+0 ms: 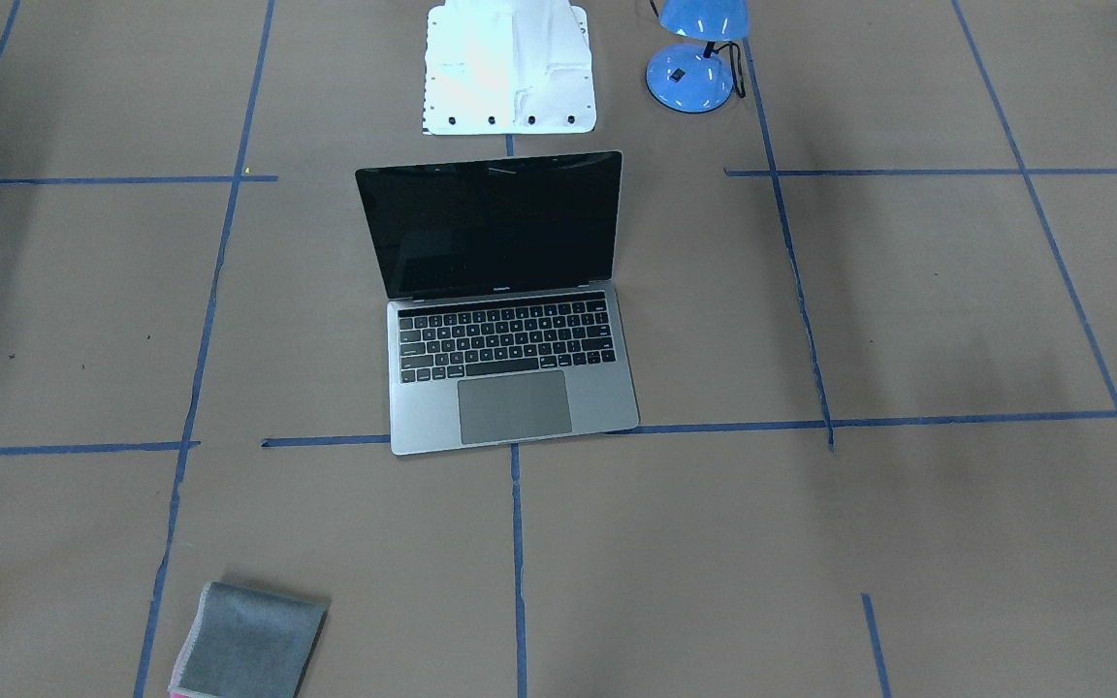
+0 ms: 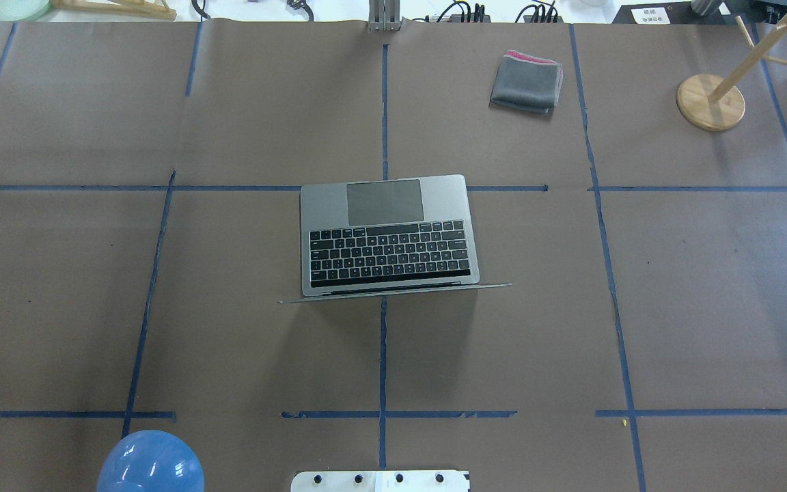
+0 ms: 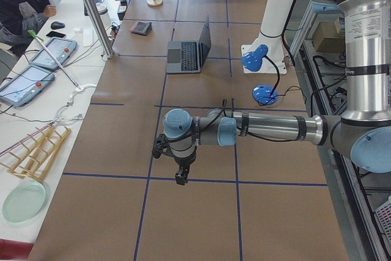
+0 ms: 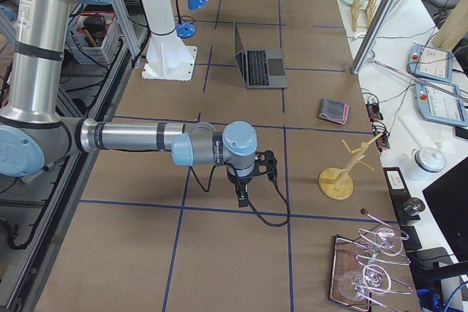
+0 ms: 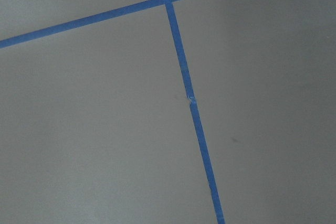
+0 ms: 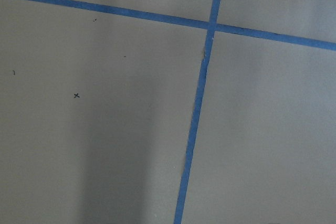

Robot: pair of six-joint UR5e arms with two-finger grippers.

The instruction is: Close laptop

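Laptop (image 2: 390, 236) is found open at the middle of the bench (image 2: 708, 287), screen dark, lid raised near upright and seen edge-on in the overhead view. In that view the hinge line is run from 9 to 3 o'clock along the keyboard's 6 o'clock edge, nearest the robot. The trackpad is turned to 12 o'clock.

Over bare bench near the left end the left gripper (image 3: 182, 174) is hung, and the right gripper (image 4: 243, 196) likewise near the right end. In each side view the laptop is placed at about 12 o'clock from the gripper, well apart. Neither arm is judged clearly nearer. Whether the fingers are apart or together cannot be told for either.

The lid's back is faced to the robot, so a push toward 12 o'clock is judged needed. Closing is not yet begun.
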